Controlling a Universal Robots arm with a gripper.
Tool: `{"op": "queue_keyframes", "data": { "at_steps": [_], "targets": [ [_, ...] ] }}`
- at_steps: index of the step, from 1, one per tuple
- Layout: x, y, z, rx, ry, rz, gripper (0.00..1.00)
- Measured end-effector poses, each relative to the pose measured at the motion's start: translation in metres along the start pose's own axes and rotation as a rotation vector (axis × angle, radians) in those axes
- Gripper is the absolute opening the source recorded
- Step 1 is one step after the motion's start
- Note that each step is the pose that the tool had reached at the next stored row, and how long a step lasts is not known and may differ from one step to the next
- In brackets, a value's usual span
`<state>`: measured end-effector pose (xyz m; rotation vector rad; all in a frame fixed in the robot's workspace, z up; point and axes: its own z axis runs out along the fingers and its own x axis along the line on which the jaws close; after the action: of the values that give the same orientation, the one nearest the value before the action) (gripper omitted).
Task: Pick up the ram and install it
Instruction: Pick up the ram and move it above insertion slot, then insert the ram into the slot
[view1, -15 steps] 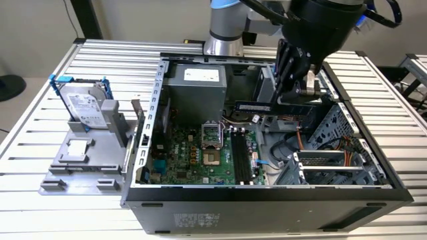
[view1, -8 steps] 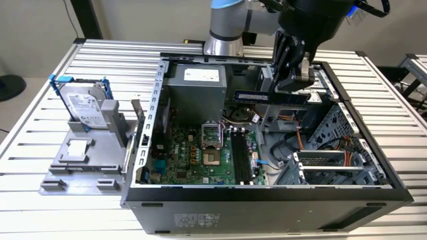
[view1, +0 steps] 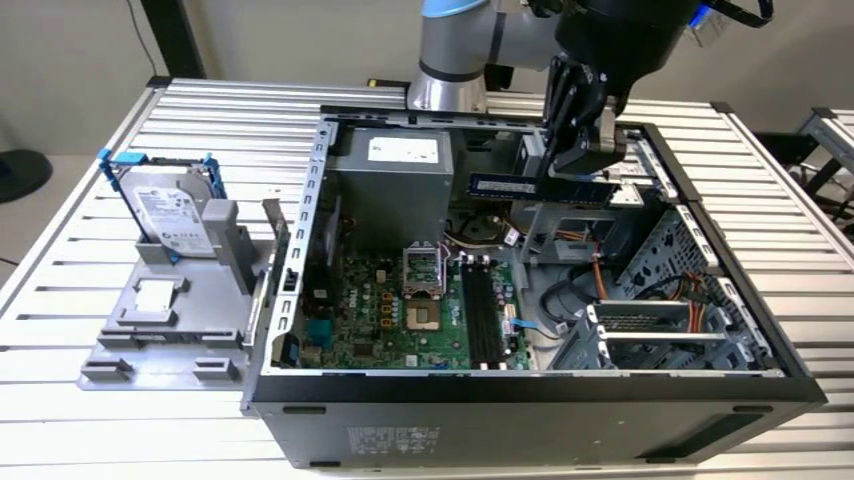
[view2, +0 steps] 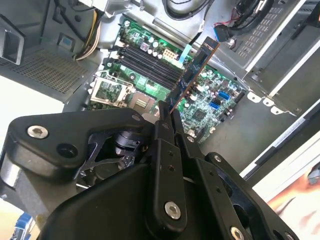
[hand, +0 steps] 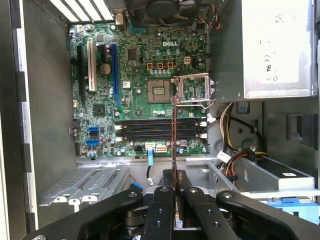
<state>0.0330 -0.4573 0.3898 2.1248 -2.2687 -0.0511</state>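
Observation:
The ram (view1: 534, 188) is a slim dark strip held level above the open computer case (view1: 534, 385), over its rear half. My gripper (view1: 589, 176) is shut on the strip's middle. In the second wrist view the ram (view2: 196, 67) runs out from between the fingers (view2: 163, 125) toward the green motherboard (view2: 210, 107). The first wrist view has the ram (hand: 174, 135) edge-on, crossing the long black slots (hand: 150, 129) with white end clips, and my gripper (hand: 174, 176) closed around its middle. The ram hangs well above the slots (view1: 481, 310).
A hard drive in a blue frame (view1: 174, 210) stands on a grey tray (view1: 147, 350) on the exterior view's left of the case. Inside are the silver power supply (view1: 390, 175), the processor socket (view1: 424, 285), drive cages (view1: 661, 330) and loose cables (view1: 601, 285). The slatted table (view1: 80, 250) lies all round.

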Motion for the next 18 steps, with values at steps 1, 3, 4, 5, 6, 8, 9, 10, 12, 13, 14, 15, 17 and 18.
{"op": "queue_keyframes", "data": {
  "at_steps": [1,3,4,5,6,8,9,10,12,13,14,15,17,18],
  "targets": [
    [0.0000,0.0000,0.0000,0.0000,0.0000,0.000,0.00],
    [0.0000,0.0000,0.0000,0.0000,0.0000,0.000,0.00],
    [0.0000,0.0000,0.0000,0.0000,0.0000,0.000,0.00],
    [0.0000,0.0000,0.0000,0.0000,0.0000,0.000,0.00],
    [0.0000,0.0000,0.0000,0.0000,0.0000,0.000,0.00],
    [0.0000,0.0000,0.0000,0.0000,0.0000,0.000,0.00],
    [0.0000,0.0000,0.0000,0.0000,0.0000,0.000,0.00],
    [0.0000,0.0000,0.0000,0.0000,0.0000,0.000,0.00],
    [0.0000,0.0000,-0.0001,0.0000,-0.0004,0.009,0.00],
    [0.0000,0.0000,-0.0001,-0.0001,-0.0011,0.026,0.00],
    [0.0000,0.0000,0.0000,-0.0001,-0.0020,0.043,0.00],
    [0.0000,0.0000,0.0000,-0.0001,-0.0029,0.061,0.00],
    [0.0000,0.0000,0.0000,-0.0002,-0.0046,0.097,0.00],
    [0.0000,0.0000,0.0000,-0.0002,-0.0054,0.114,0.00]
  ]
}}
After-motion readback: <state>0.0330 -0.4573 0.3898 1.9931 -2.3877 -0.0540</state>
